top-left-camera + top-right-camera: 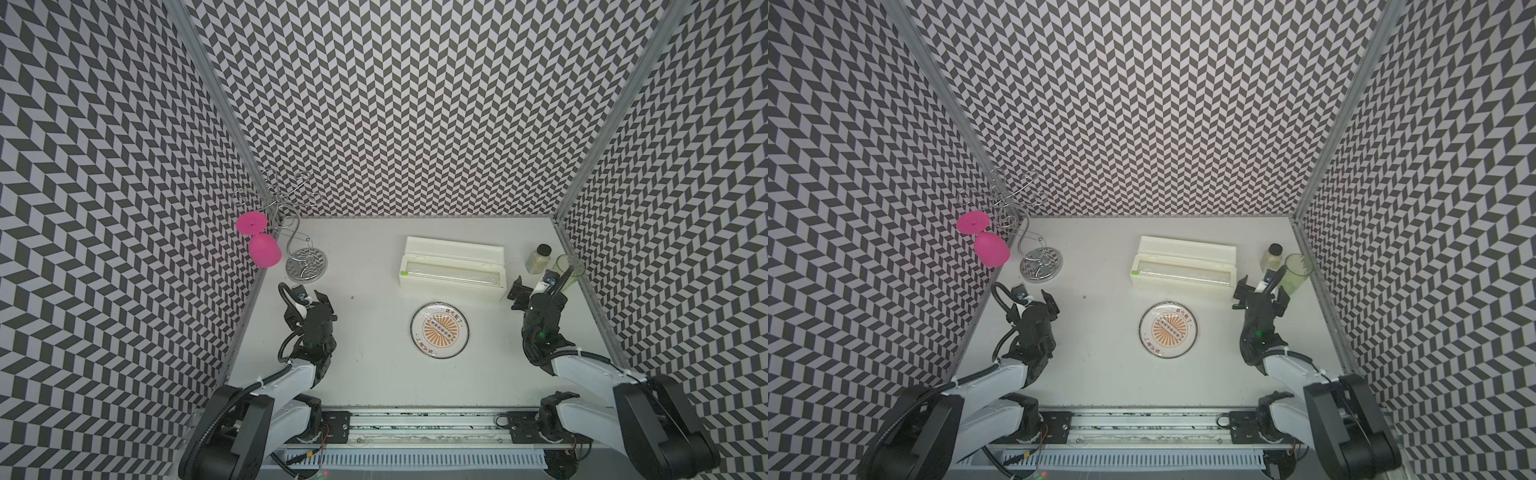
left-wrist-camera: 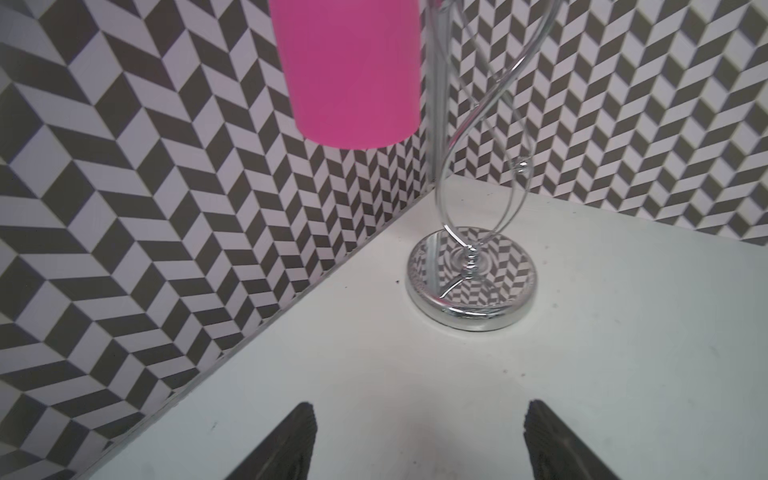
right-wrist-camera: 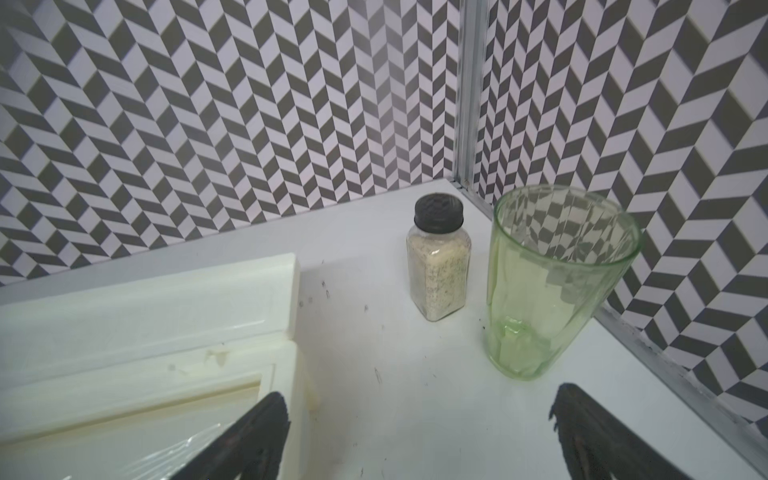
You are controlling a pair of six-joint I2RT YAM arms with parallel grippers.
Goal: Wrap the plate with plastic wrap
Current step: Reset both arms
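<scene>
The plate (image 1: pixel 440 330) (image 1: pixel 1168 329), white with an orange sunburst centre, lies flat on the table in both top views. Its surface looks glossy, with a shine along the rim. Plastic wrap (image 3: pixel 195 442) shows as shiny wrinkled film in the open dispenser box (image 1: pixel 453 268). My left gripper (image 1: pixel 307 299) (image 2: pixel 419 405) is far left of the plate, open and empty, facing the chrome stand. My right gripper (image 1: pixel 538 291) (image 3: pixel 419 392) is open and empty beside the box's right end, with one finger (image 3: pixel 249 436) over the box.
A chrome stand (image 1: pixel 306 266) (image 2: pixel 471 278) stands in the back left corner, and a pink cup (image 1: pixel 264 249) (image 2: pixel 353 70) hangs from it. A spice jar (image 3: pixel 438 262) and a green glass (image 3: pixel 544 282) stand in the back right corner, just beyond the right gripper.
</scene>
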